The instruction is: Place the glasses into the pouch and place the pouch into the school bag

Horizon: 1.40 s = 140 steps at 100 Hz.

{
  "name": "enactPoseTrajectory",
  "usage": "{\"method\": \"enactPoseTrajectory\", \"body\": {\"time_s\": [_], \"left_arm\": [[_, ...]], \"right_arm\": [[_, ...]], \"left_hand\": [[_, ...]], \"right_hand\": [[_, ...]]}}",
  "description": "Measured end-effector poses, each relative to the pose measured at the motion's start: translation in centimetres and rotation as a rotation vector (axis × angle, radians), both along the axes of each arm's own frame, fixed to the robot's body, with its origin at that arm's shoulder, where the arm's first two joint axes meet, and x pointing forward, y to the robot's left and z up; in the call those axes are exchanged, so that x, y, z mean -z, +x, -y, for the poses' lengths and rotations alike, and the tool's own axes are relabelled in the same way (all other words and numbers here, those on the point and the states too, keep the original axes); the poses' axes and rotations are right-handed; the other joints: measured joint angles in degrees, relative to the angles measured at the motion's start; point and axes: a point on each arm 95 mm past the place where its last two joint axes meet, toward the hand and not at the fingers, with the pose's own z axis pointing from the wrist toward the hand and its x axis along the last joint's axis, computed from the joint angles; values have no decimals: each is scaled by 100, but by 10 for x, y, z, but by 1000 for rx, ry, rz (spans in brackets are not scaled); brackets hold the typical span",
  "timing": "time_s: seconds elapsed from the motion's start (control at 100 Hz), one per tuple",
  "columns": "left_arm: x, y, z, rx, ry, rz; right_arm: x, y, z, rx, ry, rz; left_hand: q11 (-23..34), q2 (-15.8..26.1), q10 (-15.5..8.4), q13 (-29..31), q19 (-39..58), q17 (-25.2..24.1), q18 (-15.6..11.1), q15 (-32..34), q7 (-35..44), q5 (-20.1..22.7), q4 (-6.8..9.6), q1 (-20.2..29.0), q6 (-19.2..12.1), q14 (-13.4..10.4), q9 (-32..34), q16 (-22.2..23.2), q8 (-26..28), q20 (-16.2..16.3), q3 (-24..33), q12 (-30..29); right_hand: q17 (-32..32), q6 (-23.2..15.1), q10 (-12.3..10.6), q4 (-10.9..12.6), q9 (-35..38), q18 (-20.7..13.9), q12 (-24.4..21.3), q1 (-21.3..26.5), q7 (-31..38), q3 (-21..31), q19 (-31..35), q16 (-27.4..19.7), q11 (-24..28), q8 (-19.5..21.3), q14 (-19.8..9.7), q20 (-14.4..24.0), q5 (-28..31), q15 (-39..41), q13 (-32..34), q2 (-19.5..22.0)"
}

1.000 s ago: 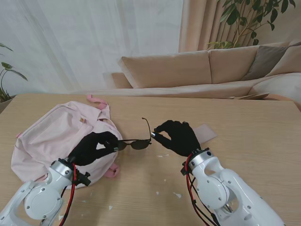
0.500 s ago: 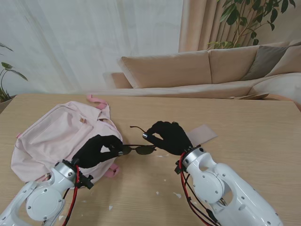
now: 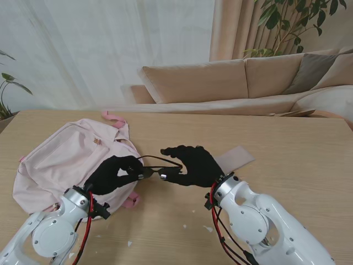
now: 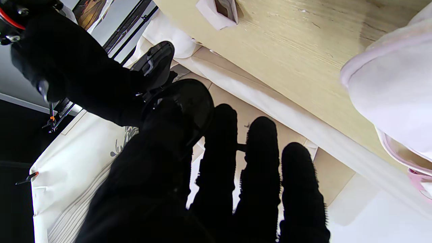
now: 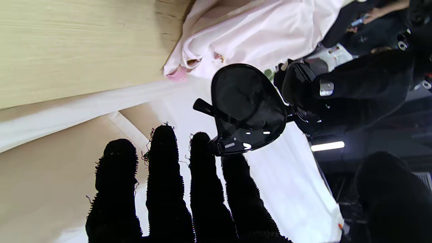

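Dark sunglasses (image 3: pixel 154 172) hang above the table between my two hands. My left hand (image 3: pixel 115 174) is shut on their left lens end, close to the pink school bag (image 3: pixel 66 157). My right hand (image 3: pixel 194 165) is open, its fingers stretched flat toward the left, with fingertips (image 5: pixel 202 148) touching the frame's other end. In the right wrist view one dark lens (image 5: pixel 248 108) fills the middle, and the left hand (image 5: pixel 357 91) grips beyond it. One temple arm lies folded along the top of the lenses. The flat beige pouch (image 3: pixel 234 157) rests on the table behind my right hand.
The school bag lies flat at the table's left, a pink strap loop (image 3: pixel 131 202) beside my left wrist. Small white scraps (image 3: pixel 208 228) dot the wood nearer to me. A beige sofa (image 3: pixel 231 83) stands beyond the far edge.
My right hand has moved left toward the left hand and opened its fingers from a pinch. The raised temple arm has swung down against the lenses. The left hand kept its hold.
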Motion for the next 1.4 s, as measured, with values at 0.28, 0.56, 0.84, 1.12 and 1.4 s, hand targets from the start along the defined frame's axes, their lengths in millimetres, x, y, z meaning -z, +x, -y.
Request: {"method": "enactPoseTrajectory", "body": {"time_s": [0.28,0.56,0.84,1.12,1.4], "left_arm": [[-2,0,-3,-4,0,14],[-3,0,-3,8,0,16],[0,2,3,14,11,6],[0,2,4,10,20,5],[-1,3,4,-2,24,-5]], "right_arm": [[-1,1,4,59,-92,-48],[-1,8,0,24,-97,-86],[-2,8,-4,-2,-92,-6],[-2,9,-8,2,-56,10],[-2,11,-10,8,-34,16]], "left_hand": [[21,0,0,0,1,0,0,9,1,0,-6,-2,0,2,0,3,46,1,0,1],[58,0,0,0,1,1,1,10,1,0,-7,-6,0,2,0,4,60,2,0,3],[59,0,2,0,1,1,1,10,13,0,-9,-8,0,2,0,6,81,4,0,4],[59,0,106,0,1,1,1,10,68,1,-13,-9,0,2,0,8,121,4,0,4],[72,0,211,0,1,1,1,-49,74,1,-13,11,0,3,60,10,-368,5,22,-147]], "right_hand": [[0,493,350,-168,-383,-1,-544,79,-617,264,-7,-328,-211,-494,102,0,-164,-548,0,-831],[136,-52,18,-172,101,-54,-336,825,570,242,-15,-290,169,4,123,0,602,-374,178,-986],[296,-806,-378,-173,707,-205,-14,1963,1361,1223,118,-151,316,190,-13,1,1461,20,494,-1476],[571,-1346,-533,-872,1477,-205,89,2735,3216,1722,267,-146,444,-847,-70,1,2023,306,1140,-2069],[1382,-1324,-590,-1117,3096,-129,-6,3058,3329,1652,671,-79,428,-1064,-74,-2,2446,652,2336,-2049]]}}
